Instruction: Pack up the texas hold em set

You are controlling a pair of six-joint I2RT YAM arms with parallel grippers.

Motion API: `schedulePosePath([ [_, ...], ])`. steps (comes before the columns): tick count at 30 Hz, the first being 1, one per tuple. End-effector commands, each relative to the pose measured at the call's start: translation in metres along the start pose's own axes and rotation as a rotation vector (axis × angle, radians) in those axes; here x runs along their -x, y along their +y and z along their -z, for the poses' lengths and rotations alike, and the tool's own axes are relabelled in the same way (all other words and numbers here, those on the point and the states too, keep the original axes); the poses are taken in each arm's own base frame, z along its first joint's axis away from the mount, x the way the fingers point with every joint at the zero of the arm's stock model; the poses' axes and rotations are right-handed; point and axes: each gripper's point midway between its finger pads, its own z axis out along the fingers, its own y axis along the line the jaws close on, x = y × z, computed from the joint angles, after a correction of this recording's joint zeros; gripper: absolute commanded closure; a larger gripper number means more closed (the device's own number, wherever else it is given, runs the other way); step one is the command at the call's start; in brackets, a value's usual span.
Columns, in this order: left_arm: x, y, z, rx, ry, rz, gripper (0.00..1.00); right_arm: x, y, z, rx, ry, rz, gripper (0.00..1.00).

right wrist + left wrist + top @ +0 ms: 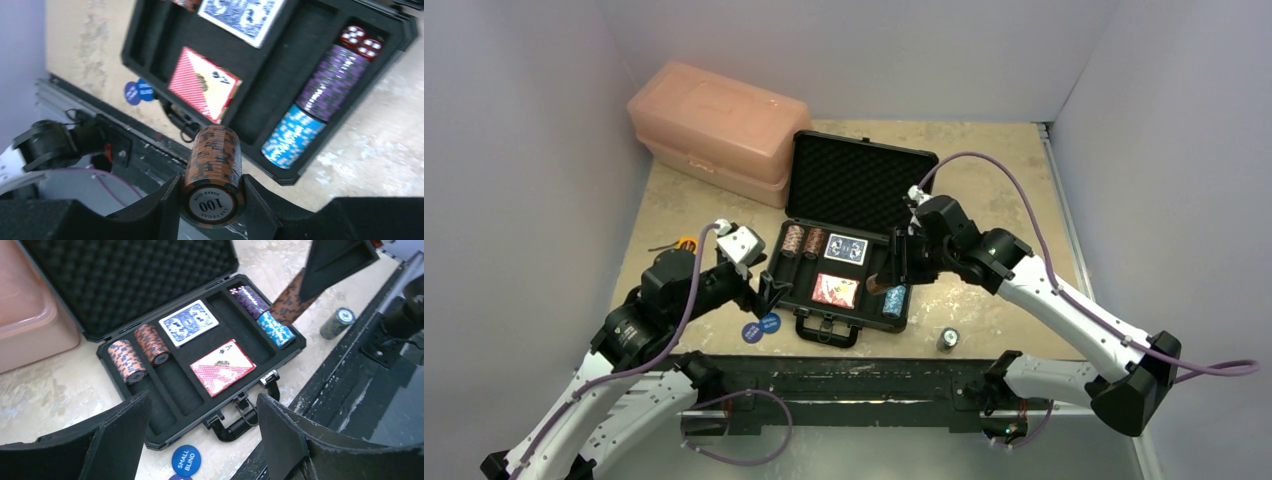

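- Beige mottled surface (1004, 190) is carrying an open small black foam-lined briefcase (854, 178).
- Its slots are holding two orange-brown chip stacks (126, 360), a blue card deck (189, 322), a red card deck (223, 366), a purple chip stack (332, 82), a light-blue chip stack (292, 136).
- Right tool (212, 192) is clamping a brown chip stack (214, 165) over the briefcase.
- Left tool (202, 399) is gaping near two blue round discs (186, 460).
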Motion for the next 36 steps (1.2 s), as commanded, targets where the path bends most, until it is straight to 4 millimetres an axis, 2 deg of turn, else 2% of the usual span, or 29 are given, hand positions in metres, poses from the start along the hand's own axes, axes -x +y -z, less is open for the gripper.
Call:
schedulePosePath([
  [1, 0.01, -0.024, -0.002, -0.143, -0.051, -0.049, 0.24, 0.024, 0.063, 0.018, 0.283, -0.045, 0.117, 1.0],
  [12, 0.013, -0.056, -0.002, -0.337, -0.08, -0.07, 0.23, 0.018, 0.121, 0.026, 0.57, 0.066, 0.207, 1.0],
  [15, 0.012, -0.061, -0.006, -0.374, -0.074, -0.069, 0.21, 0.014, 0.131, 0.023, 0.588, 0.091, 0.232, 1.0],
  [18, 0.01, -0.067, -0.01, -0.422, -0.083, -0.102, 0.15, 0.016, 0.139, 0.021, 0.608, 0.099, 0.248, 1.0],
  [23, 0.006, -0.066, -0.016, -0.423, -0.099, -0.104, 0.15, 0.017, 0.158, 0.025, 0.675, 0.117, 0.271, 1.0],
  [29, 0.005, -0.063, -0.021, -0.402, -0.116, -0.108, 0.19, 0.012, 0.174, 0.03, 0.735, 0.149, 0.304, 1.0],
  [36, 0.003, -0.062, -0.025, -0.394, -0.113, -0.109, 0.29, 0.01, 0.181, 0.03, 0.765, 0.174, 0.315, 1.0],
])
